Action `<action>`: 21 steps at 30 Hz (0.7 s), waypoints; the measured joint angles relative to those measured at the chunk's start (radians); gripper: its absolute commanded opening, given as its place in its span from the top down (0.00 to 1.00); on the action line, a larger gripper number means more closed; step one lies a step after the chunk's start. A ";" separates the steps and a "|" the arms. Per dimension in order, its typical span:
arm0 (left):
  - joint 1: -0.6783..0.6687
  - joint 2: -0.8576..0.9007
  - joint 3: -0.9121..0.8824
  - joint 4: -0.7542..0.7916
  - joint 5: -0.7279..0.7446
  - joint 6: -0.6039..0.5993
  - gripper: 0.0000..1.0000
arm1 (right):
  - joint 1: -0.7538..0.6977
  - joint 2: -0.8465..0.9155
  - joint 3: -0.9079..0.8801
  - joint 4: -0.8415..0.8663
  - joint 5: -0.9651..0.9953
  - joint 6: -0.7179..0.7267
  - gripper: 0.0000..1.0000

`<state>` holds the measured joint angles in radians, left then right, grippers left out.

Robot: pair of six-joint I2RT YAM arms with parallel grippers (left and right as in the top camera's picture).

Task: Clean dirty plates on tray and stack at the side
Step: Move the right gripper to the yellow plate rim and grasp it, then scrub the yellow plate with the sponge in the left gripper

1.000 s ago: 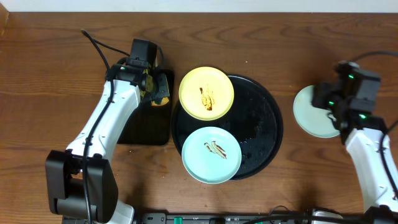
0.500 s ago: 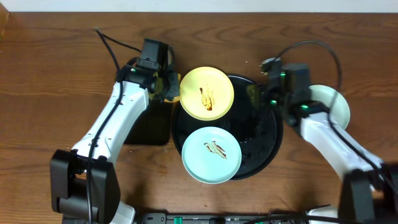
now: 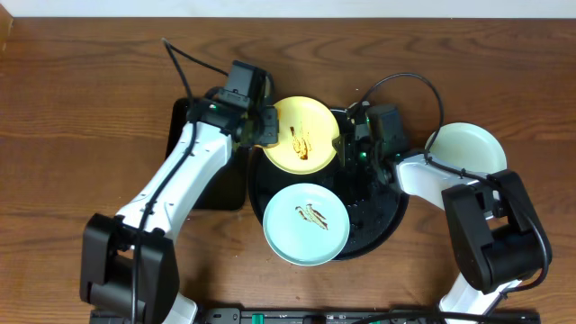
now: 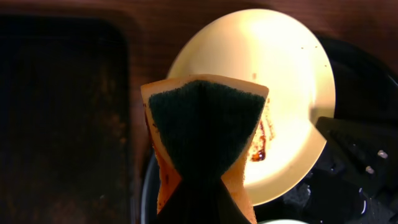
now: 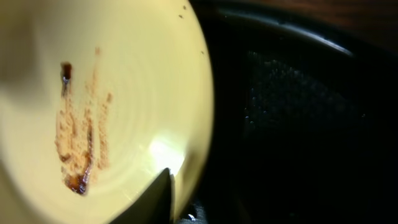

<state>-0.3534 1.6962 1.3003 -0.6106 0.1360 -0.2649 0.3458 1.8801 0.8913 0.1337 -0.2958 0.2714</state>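
Over yellow plate [image 3: 310, 121], left hand [image 3: 259, 126] pinching sponge [image 4: 205, 124], right hand [image 3: 346, 142] at rim, opening unclear

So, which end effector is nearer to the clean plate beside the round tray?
The right. Both are at the yellow plate: the right end effector at its right rim, toward the clean plate across the tray; the left end effector, holding the sponge, at its left rim.

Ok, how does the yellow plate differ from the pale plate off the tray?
The yellow plate has a brown smear; the pale plate looks clean. The yellow plate sits on the black tray, the pale plate on the table. The left pincer holds a sponge by the yellow plate, not the pale plate. Both are small and round.
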 measured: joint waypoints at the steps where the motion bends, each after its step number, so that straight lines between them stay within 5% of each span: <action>1: -0.007 0.005 0.000 0.008 0.000 0.000 0.92 | 0.002 0.000 0.000 0.002 -0.001 0.006 0.95; 21: -0.201 0.146 -0.001 0.076 0.002 0.000 0.91 | 0.008 0.000 0.011 -0.069 -0.006 0.037 0.99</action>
<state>-0.5545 1.8427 1.2991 -0.5350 0.1375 -0.2649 0.3538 1.8801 0.9024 0.0643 -0.3016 0.3080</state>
